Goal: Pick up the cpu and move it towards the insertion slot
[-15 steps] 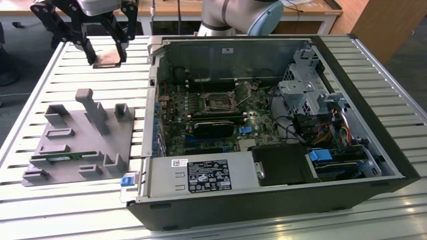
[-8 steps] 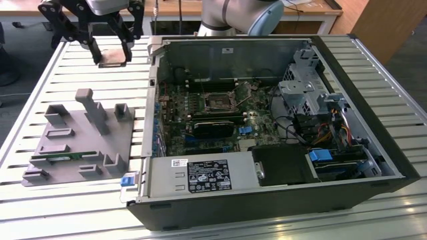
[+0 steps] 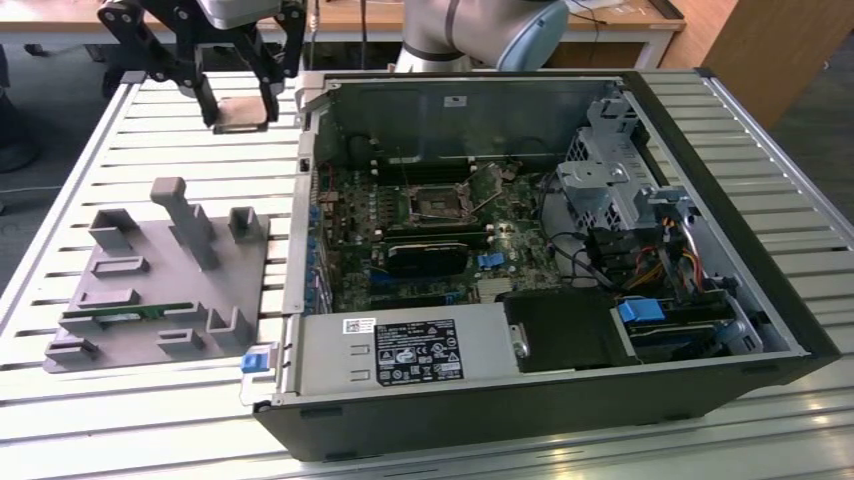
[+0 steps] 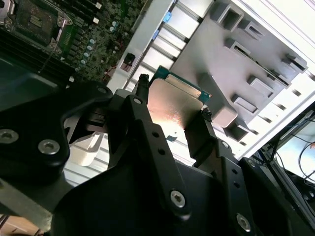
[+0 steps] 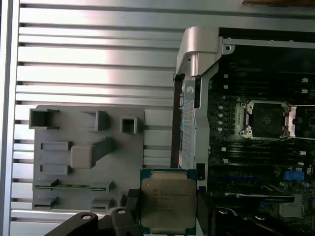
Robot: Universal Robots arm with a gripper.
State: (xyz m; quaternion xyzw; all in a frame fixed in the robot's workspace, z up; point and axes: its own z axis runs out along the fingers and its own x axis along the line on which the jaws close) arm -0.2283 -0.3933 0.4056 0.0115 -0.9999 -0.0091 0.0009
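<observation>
Currently, items listed from the exterior view's left to its right.

Holder (image 3: 160, 290): grey moulded block on the slatted table (image 3: 80, 150), with upright posts and pockets; a thin green strip lies in one of its slots.

Gripper (image 3: 243, 112): black, raised above the table just beyond the case's open side, fingers (image 3: 210, 105) closed on the cpu (image 3: 244, 113).

Cpu: small flat square. The first wrist view shows a silver-grey metal top (image 5: 169, 204) on a green rim, with faint print too small to make out. The second wrist view shows the chip (image 4: 173, 107) clamped by opposite edges, its metal face catching a warm glare.

Case (image 3: 534, 300): open, lying on its side, board exposed. White and black stickers sit on the near bay, print illegible.

Slot (image 3: 438, 203): square, dark centre, shiny frame, on the board inside the case, well apart from the held chip. Both wrist views show it (image 5: 266, 118) (image 4: 33, 20) unoccupied.
</observation>
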